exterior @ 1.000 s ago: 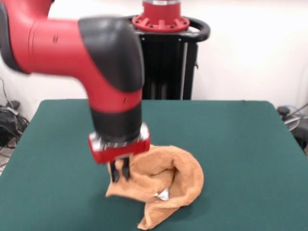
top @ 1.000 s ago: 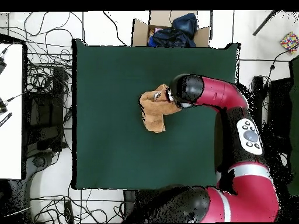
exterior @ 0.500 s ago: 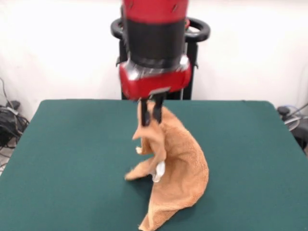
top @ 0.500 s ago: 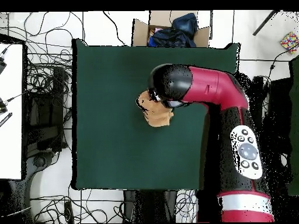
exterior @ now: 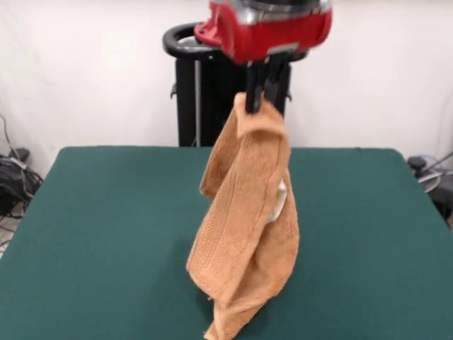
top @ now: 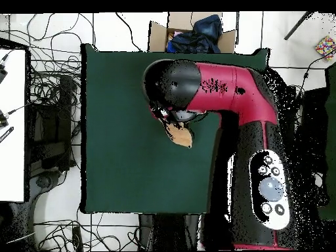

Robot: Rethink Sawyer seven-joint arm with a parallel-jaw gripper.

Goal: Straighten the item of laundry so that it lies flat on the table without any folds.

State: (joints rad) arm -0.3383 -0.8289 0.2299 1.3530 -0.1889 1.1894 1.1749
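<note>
The claw (exterior: 258, 91) is riding much higher than a moment ago, up near the top of the front view, and it is pinching the top edge of the towel (exterior: 245, 219) between its dark fingers (exterior: 253, 95). The towel, which was slumped in a heap with only a peak lifted, is now hanging nearly full length as a long folded drape. Its lowest corner at 6 o'clock is reaching down to the green tabletop (exterior: 92, 234), though I cannot tell whether it is touching. A bit of white is peeking out from a fold on the towel's 3 o'clock side.

From overhead, the arm (top: 223, 92) is swinging wider over the tabletop (top: 125, 151) than before and is covering most of the towel (top: 180, 134), leaving only a small orange patch showing under the wrist.

Beyond the tabletop's 12 o'clock edge, a cardboard box (top: 157, 33) is sitting on the floor with dark blue cloth (top: 197, 36) bundled inside it.
</note>
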